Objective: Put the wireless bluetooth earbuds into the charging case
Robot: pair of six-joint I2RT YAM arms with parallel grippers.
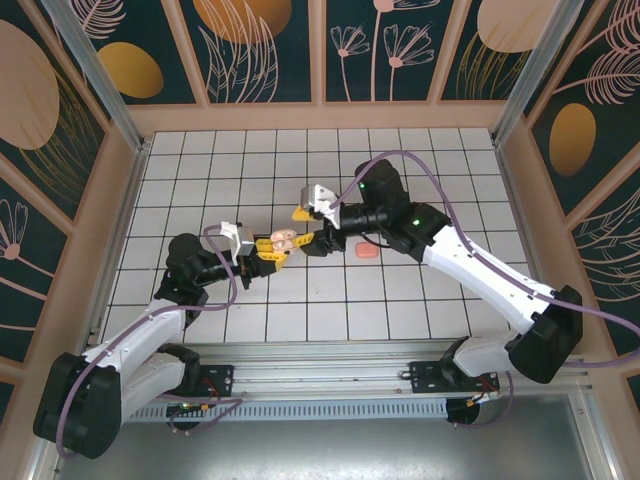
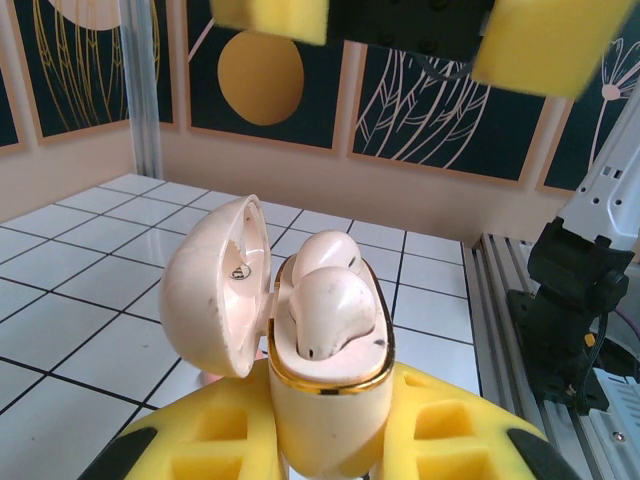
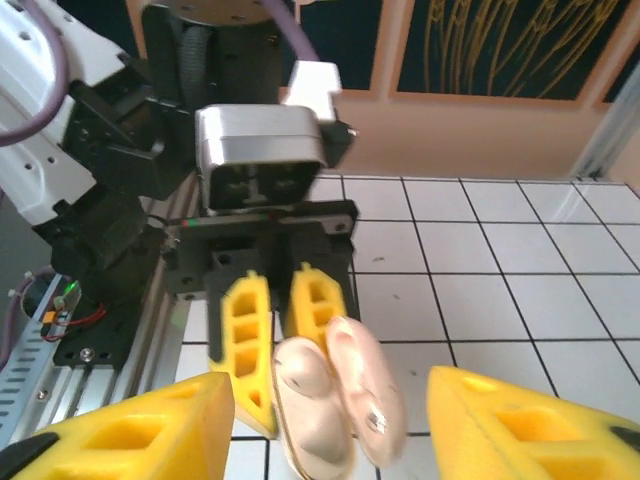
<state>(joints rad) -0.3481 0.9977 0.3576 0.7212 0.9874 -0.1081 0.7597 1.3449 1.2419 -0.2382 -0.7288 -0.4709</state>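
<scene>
- Mid-bench (image 1: 200,160), held up over the white grid tiles: left pincer (image 1: 272,250) is clamped on the lower body of the cream charging case (image 1: 286,240). In the left wrist view its yellow fingers (image 2: 215,440) grip both sides of the case, which has a gold rim.
- Lid (image 2: 210,290) is hinged open and stands to one side of the case mouth.
- Earbuds (image 2: 335,305): two pale cream ones, both sitting in the open case, one in front of the other, rounded heads up. I can't tell whether they are fully seated.
- Right pincer (image 1: 308,230) faces the left one nose to nose. Its jaws are part open and hold nothing.
- In the right wrist view the case (image 3: 320,400) sits in the gap between the right pincer's (image 3: 330,390) two foam fingers, touching neither.
- In the left wrist view those same fingers hang just above the buds — the right pincer (image 2: 405,30) is the only thing over the case mouth.
- Small coral-pink piece (image 1: 367,251) lies flat on the tiles just beside the right arm, apart from the case. It is too small to tell whether it is a bud or a case.
- Count: 1 cream case, 2 cream buds, 1 pink piece, 2 pincers.
- Patterned wall panels surround the bench on three sides, with a rail along the near edge, well away from the case.
</scene>
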